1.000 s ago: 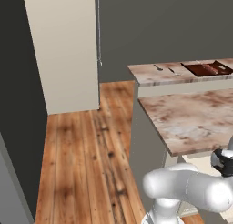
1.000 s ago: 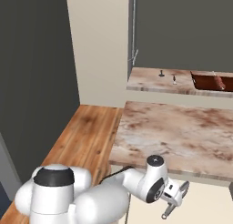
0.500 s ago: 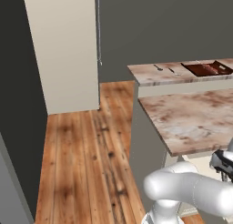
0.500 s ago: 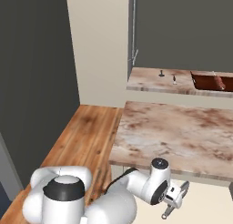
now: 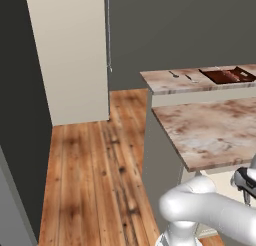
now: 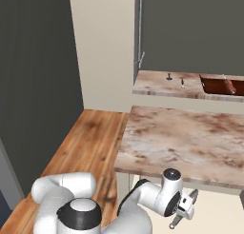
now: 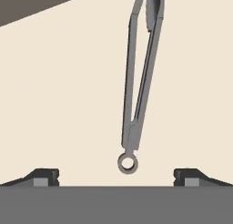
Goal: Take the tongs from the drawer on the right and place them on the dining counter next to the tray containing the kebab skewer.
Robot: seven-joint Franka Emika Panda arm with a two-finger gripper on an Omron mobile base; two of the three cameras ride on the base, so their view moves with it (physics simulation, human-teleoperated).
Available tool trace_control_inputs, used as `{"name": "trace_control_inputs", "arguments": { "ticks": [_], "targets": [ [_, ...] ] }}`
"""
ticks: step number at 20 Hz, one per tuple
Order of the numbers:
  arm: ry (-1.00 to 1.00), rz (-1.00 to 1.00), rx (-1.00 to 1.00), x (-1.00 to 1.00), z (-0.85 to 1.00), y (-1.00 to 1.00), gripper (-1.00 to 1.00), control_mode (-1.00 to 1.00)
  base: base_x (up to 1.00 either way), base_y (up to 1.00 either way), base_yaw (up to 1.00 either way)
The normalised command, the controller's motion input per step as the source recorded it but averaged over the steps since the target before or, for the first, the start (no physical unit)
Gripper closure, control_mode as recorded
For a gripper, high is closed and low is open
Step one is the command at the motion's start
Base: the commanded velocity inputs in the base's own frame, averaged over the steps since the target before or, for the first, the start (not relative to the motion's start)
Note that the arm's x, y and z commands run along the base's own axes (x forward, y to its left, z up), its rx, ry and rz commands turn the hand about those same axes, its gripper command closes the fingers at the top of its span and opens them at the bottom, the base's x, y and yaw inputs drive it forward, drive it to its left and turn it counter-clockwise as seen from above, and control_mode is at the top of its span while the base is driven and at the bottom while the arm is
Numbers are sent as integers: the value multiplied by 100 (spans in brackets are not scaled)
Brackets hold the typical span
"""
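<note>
Tongs (image 7: 139, 77): grey, lying flat on the pale cream drawer floor (image 7: 59, 95), arms together, ring end nearest the hand, tips running off the far edge of the hand view.
Gripper (image 7: 116, 175): jaws spread to full width, nothing between them; the ring sits just ahead of the midline between the tips, not touching either.
Step in hand: judged as the descent to grasp, tongs not yet held.
Doing it well: the tongs lie slightly askew of the hand's axis; advise moving forward past the ring to the joined shank, squaring the jaws across it, then closing.
Drawer edges: a dark wall (image 7: 41, 4) crosses the far left corner of the hand view; open floor on both sides of the tongs.
Arm position: gripper (image 6: 183, 213) hangs low, over the open drawer, in front of the near counter's edge.
Clearance: judged risk of striking the slab's near edge on the way forward; rise before crossing.
Destination: tray (image 5: 227, 75) at the far right end of the higher slab beyond.
</note>
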Motion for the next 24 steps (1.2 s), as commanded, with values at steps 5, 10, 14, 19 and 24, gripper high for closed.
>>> {"name": "trace_control_inputs", "arguments": {
  "ticks": [5, 10, 14, 19, 24],
  "targets": [
    [0, 0, 0, 13, -38, -19, -100, -100, 0, 0, 0],
    [0, 0, 0, 14, -32, -25, -100, -100, 0, 0, 0],
    [0, 0, 0, 17, -29, -10, -100, -100, 0, 0, 0],
    [0, 0, 0, 14, -30, -11, -100, -100, 0, 0, 0],
    [0, 0, 2, 8, -27, -18, -100, -100, 0, 0, 0]
  ]
}}
